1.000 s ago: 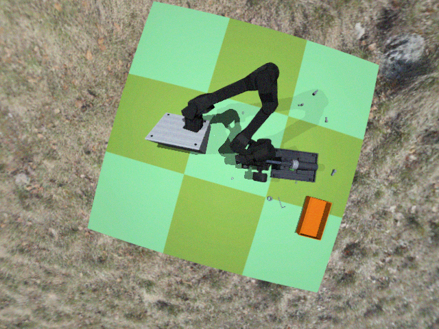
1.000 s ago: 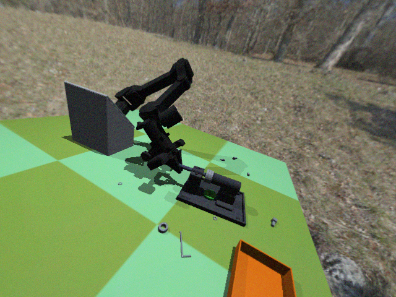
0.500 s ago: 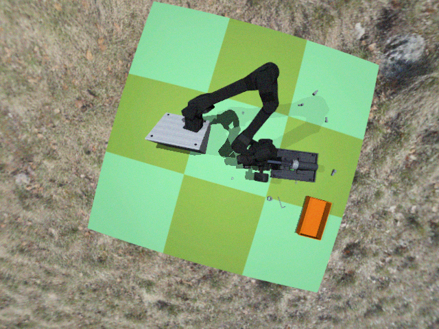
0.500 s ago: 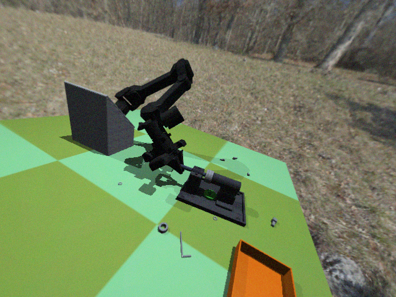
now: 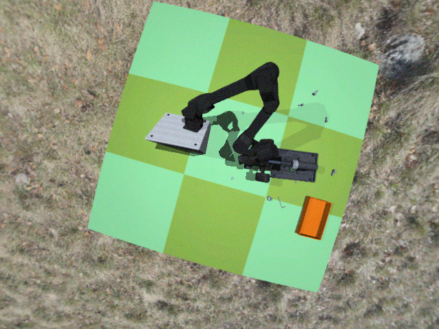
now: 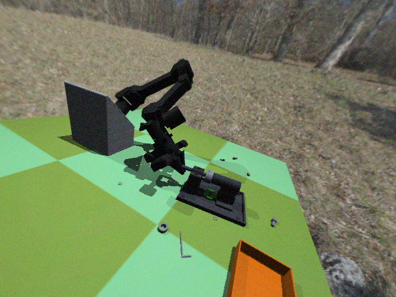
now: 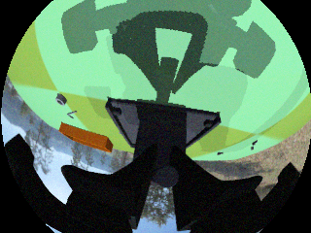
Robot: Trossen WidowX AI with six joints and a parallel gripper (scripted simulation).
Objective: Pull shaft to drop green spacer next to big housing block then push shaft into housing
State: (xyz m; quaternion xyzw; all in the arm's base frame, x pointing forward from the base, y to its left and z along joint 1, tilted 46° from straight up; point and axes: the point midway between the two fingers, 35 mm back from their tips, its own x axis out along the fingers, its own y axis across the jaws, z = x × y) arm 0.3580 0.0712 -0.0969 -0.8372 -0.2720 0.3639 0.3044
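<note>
The black gripper (image 6: 183, 166) (image 7: 165, 151) is shut on the shaft's outer end. The grey shaft (image 5: 274, 162) (image 6: 187, 167) runs from the fingers through the small support block (image 6: 197, 171) towards the big dark housing block (image 5: 307, 165) (image 6: 228, 184). Its round dark end (image 7: 165, 176) shows between the fingers in the wrist view. Light grey spacers (image 5: 295, 164) (image 6: 209, 175) sit around the shaft line against the housing; their exact number is unclear. The green spacer (image 6: 210, 193) is off the shaft, low on the dark base plate (image 6: 212, 211) (image 5: 313, 178). How deep the shaft sits inside the housing is hidden.
An orange tray (image 5: 313, 217) (image 6: 262, 271) (image 7: 86, 137), a grey ring (image 5: 269, 198) (image 6: 163, 227) and a hex key (image 5: 280, 202) (image 6: 181, 245) lie near the base plate. Bolts (image 5: 333, 172) (image 6: 273, 222) and small nuts are scattered around. The arm's sloped grey mount (image 5: 177, 131) (image 6: 89, 118) stands behind.
</note>
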